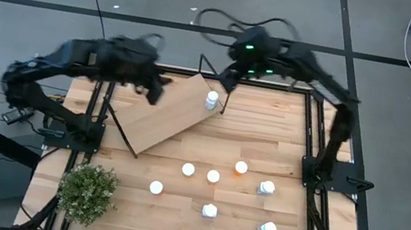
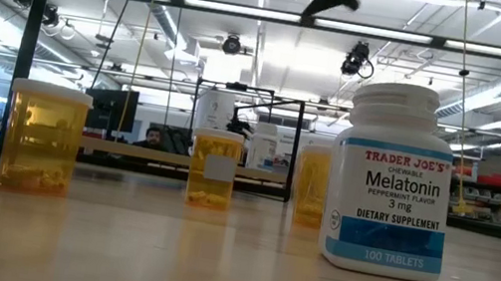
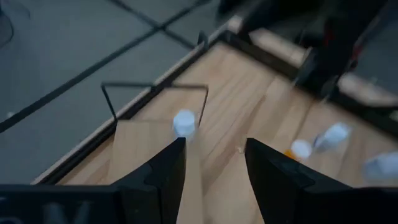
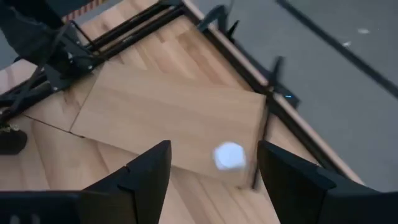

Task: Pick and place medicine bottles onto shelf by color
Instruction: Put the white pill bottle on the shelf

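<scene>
The shelf (image 1: pixel 168 113) is a light-wood board on black wire legs, standing slantwise at the table's far left. One white-capped bottle (image 1: pixel 212 99) stands upright on its right end; it also shows in the right wrist view (image 4: pixel 229 155) and the left wrist view (image 3: pixel 184 122). My right gripper (image 4: pixel 213 146) is open and empty, hovering above that bottle at the far edge (image 1: pixel 228 79). My left gripper (image 3: pixel 214 146) is open and empty over the shelf's far left part (image 1: pixel 158 90). Several more bottles stand on the tabletop, among them an orange one (image 1: pixel 241 168) and a white one (image 1: pixel 268 228).
A small green plant (image 1: pixel 86 191) stands at the near left corner. The loose bottles stand spread over the near middle and right of the table, as in the low view with a Melatonin bottle (image 2: pixel 393 183) closest. Black frame rails (image 1: pixel 314 141) run along the table's sides.
</scene>
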### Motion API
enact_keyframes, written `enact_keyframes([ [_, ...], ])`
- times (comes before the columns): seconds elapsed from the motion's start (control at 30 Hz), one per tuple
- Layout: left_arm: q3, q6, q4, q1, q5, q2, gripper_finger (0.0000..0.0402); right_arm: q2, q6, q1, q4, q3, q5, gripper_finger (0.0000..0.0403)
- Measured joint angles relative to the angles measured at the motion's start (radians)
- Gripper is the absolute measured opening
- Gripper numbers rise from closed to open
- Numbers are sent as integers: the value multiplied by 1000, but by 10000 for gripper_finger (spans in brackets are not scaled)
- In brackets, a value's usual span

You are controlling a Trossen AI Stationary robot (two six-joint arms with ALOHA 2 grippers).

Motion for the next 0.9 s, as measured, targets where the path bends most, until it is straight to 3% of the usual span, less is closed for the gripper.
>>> enact_keyframes([
  [0.2,0,48,86,8,-2,182,209,-144,3,6,-35,-12,94,245],
  [0.47,0,63,265,91,74,401,316,-281,-5,13,-66,-12,171,245],
  [0.67,0,73,277,142,80,521,385,-340,-60,13,-130,-12,233,245],
  [0.9,0,99,305,146,80,595,391,-370,-103,12,-202,-12,273,245],
])
